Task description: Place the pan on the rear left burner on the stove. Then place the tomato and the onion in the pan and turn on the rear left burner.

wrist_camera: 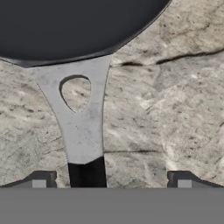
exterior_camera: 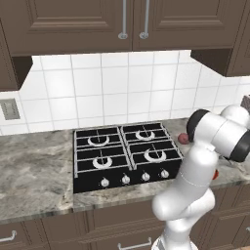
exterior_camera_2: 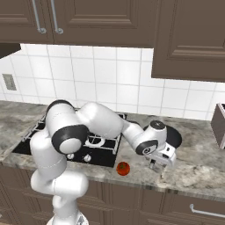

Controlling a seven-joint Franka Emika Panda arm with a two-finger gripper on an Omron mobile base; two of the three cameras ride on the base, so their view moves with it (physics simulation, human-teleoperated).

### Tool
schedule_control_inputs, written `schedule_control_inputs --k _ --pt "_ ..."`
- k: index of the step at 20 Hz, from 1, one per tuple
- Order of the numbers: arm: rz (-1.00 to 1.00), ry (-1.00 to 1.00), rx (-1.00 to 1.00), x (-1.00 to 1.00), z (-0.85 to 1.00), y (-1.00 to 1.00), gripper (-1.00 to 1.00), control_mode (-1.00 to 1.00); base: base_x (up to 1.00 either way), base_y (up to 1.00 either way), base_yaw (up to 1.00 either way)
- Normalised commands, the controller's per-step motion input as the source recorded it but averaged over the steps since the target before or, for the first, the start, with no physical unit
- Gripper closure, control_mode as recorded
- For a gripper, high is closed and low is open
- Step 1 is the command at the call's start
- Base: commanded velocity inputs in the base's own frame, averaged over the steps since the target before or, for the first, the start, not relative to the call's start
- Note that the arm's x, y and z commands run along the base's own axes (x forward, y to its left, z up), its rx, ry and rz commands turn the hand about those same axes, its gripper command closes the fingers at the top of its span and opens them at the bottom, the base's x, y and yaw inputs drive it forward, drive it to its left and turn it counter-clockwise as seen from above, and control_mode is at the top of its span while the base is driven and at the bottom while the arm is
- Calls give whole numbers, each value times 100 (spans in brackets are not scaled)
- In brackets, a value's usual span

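The black pan [wrist_camera: 74,26] lies on the stone counter to the right of the stove [exterior_camera: 124,154], and in the right base view the pan [exterior_camera_2: 175,137] is half hidden behind my hand. Its silver handle [wrist_camera: 81,118] ends in a dark grip that runs down between my fingertips [wrist_camera: 41,180], left of centre. My gripper [wrist_camera: 111,180] hangs open just above the handle, with both jaws clear of it; it is also seen from the side, my gripper [exterior_camera_2: 156,166]. The tomato [exterior_camera_2: 123,168] sits near the counter's front edge. The onion [exterior_camera: 183,138] rests beside the stove's right side. The rear left burner [exterior_camera: 99,140] is bare.
A row of silver knobs [exterior_camera: 134,178] lines the stove's front. A dark block [exterior_camera_2: 218,119] stands on the counter at the far right. Brown wall cabinets [exterior_camera: 122,24] hang above the stove, and a low one [exterior_camera_2: 189,39] above the pan.
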Motion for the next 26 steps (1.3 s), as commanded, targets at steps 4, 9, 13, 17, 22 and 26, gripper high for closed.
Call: schedule_control_inputs --k 4,9,13,17,22,26 --pt "2 0 0 0 -23 0 100 -100 0 0 0" --pt "1 0 0 0 -6 0 100 -100 0 0 0" --pt "0 -1 0 0 0 0 100 -100 0 0 0" --pt "0 -5 0 -5 15 0 100 -100 0 0 0" --pt "0 -7 0 -10 40 5 100 -100 0 0 0" --pt "0 0 0 0 35 24 100 -100 0 0 0"
